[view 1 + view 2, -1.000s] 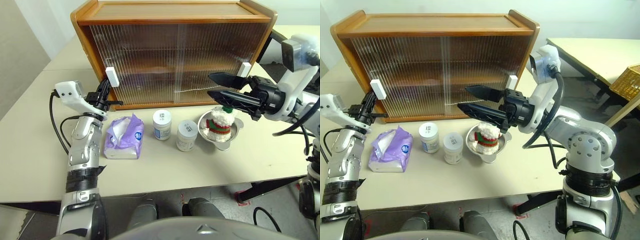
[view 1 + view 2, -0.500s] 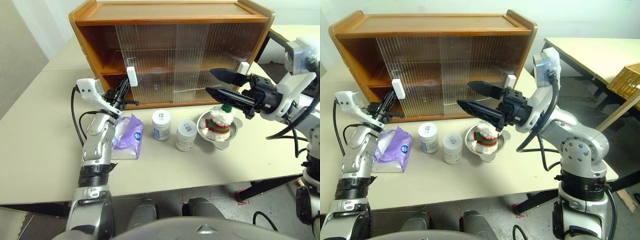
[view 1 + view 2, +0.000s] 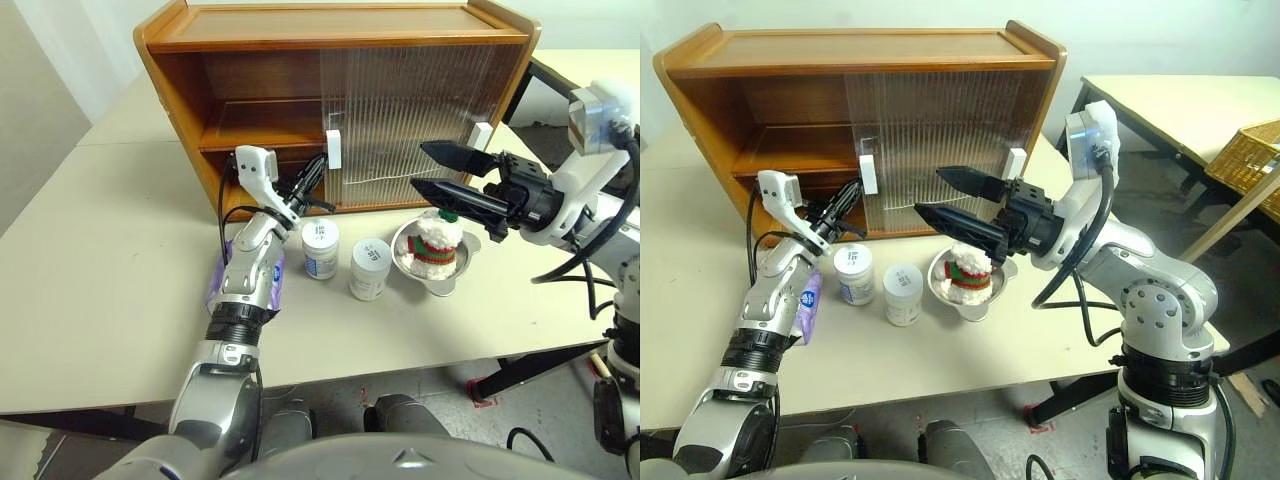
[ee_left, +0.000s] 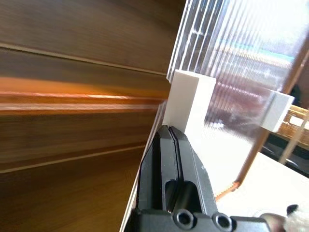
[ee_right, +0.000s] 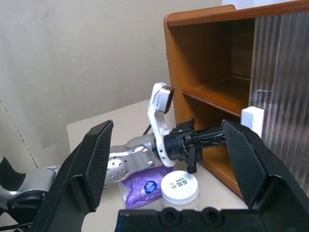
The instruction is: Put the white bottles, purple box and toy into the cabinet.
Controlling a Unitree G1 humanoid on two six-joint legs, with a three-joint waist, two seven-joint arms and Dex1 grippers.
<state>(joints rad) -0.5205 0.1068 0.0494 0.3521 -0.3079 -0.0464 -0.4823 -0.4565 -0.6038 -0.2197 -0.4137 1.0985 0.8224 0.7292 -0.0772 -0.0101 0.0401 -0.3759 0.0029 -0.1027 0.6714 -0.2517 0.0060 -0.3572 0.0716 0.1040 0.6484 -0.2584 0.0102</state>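
Beige counter (image 3: 90, 300) w/ pale wall behind: that's my workspace, and the cabinet (image 3: 330, 25) sits at the far edge, its left half open to two bare wooden shelves, ribbed sliding doors (image 3: 400, 110) stacked over the right half.

My left gripper (image 3: 322, 172) reaches up to the cabinet front, fingers (image 4: 170, 159) pressed flat together, nothing between them. In the left wrist view their tips sit right against the white handle (image 4: 189, 99) at the door's open edge; can't tell for sure if they touch it.

My right gripper (image 3: 432, 168) hangs above the counter's right side, pointing across toward the left arm, fingers (image 5: 246, 159) spread wide, holding nothing. It hovers just above the toy (image 3: 436, 243), apart from it.

Task items, all on the counter in front of the cabinet:
- purple box (image 3: 272, 285): mostly hidden behind my left forearm, a purple edge showing either side.
- white bottles: two, upright, lids on, side by side. One (image 3: 321, 248) just right of the left arm, the other (image 3: 370, 268) slightly nearer me, next to the bowl.
- toy: plush snowman w/ red-green stripes, sitting upright in a shiny metal bowl (image 3: 412, 268), right of the bottles.

A wicker basket (image 3: 1250, 160) sits off to the right by another table.
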